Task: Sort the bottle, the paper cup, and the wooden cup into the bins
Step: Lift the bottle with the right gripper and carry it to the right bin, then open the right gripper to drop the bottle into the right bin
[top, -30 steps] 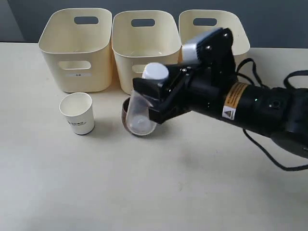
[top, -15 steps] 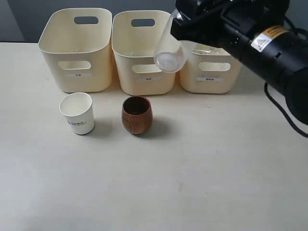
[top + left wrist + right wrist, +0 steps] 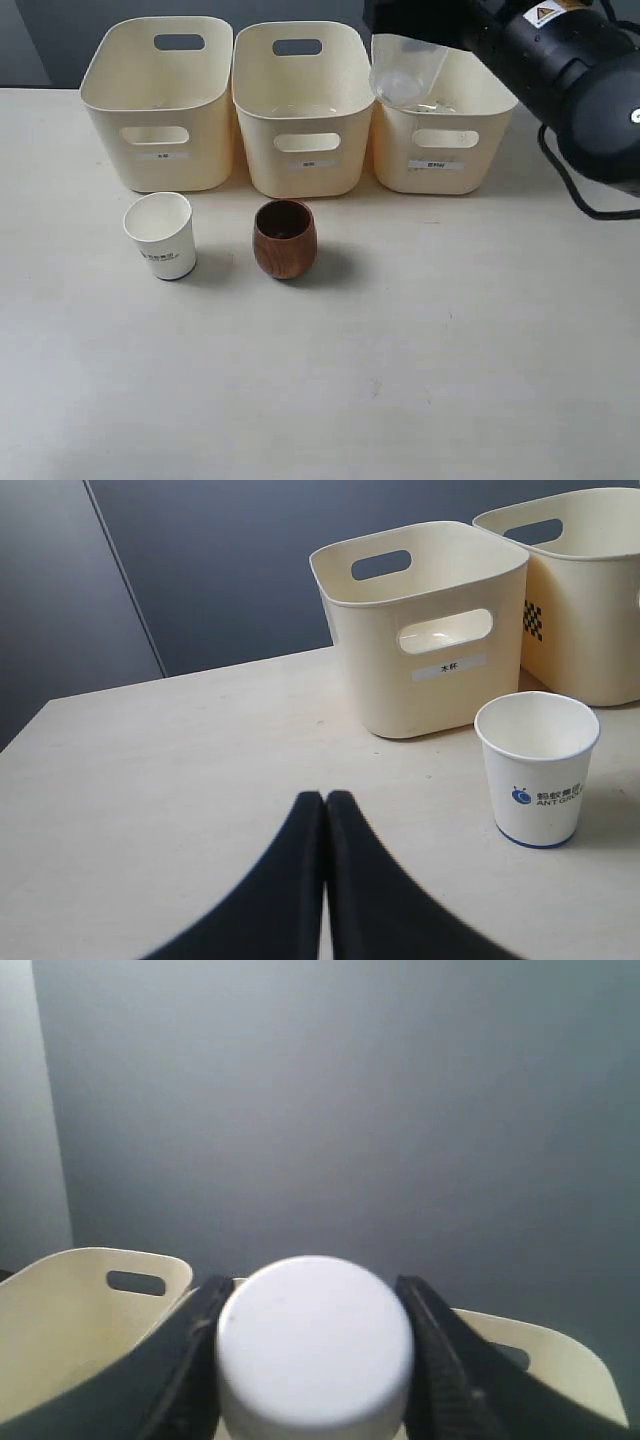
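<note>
Three bins [image 3: 160, 100] in a row along the far side of the table [image 3: 400, 380], touching or nearly so. Right gripper [image 3: 312, 1360] is up over the rightmost bin [image 3: 440, 140], fingers [image 3: 190, 1360] clamped on either side of the bottle [image 3: 405, 75] just below its white cap [image 3: 315, 1345] (cap fills the right wrist view, so the exact contact is hard to judge). In the exterior view the clear body of the bottle hangs above the near-left corner of that bin's opening, held off the table, not resting in the bin.

Paper cup [image 3: 161, 235] stands upright on the table, near side of the leftmost bin. Wooden cup [image 3: 285, 238] upright to its right, near side of the middle bin [image 3: 300, 110], the two cups apart.

Left gripper [image 3: 325, 810]: both fingers pressed together, nothing between them, low over the table with the paper cup off to one side.
</note>
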Controlling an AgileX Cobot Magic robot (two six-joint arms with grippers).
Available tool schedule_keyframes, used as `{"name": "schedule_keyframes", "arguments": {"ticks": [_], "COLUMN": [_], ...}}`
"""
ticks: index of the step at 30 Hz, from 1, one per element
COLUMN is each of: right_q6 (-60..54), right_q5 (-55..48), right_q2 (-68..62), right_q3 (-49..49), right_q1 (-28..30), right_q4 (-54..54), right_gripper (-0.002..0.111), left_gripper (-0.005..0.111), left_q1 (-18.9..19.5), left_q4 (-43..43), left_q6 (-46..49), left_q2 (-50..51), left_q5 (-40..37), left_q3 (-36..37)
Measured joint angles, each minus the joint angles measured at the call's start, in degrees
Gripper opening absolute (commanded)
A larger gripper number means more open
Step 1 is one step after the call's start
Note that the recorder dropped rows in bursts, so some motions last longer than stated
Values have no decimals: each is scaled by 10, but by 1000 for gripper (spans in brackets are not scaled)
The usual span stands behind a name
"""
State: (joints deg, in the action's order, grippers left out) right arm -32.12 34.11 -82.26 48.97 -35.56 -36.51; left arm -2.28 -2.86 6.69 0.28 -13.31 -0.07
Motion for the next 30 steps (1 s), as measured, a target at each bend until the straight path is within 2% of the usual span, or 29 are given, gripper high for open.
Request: {"name": "schedule_keyframes", "arguments": {"ticks": [5, 15, 28, 30], "right_q6": [-35, -54, -58, -57], "right_q5": [36, -10, 93, 98], "right_q2": [-25, -87, -148, -161], "right_q3": [15, 56, 60, 68], "right_q1": [5, 75, 78, 78], "right_q4": [-47, -84, -57, -54], "right_gripper": [0, 0, 1, 6], "left_gripper": [0, 0, 0, 0], "left_q1": [0, 0, 0, 0], "left_q4": [0, 0, 0, 0], "left_q6": [0, 0, 0, 0], "left_q2": [0, 0, 0, 0], "left_q5": [0, 0, 0, 0], "left_q3": [0, 0, 0, 0]}}
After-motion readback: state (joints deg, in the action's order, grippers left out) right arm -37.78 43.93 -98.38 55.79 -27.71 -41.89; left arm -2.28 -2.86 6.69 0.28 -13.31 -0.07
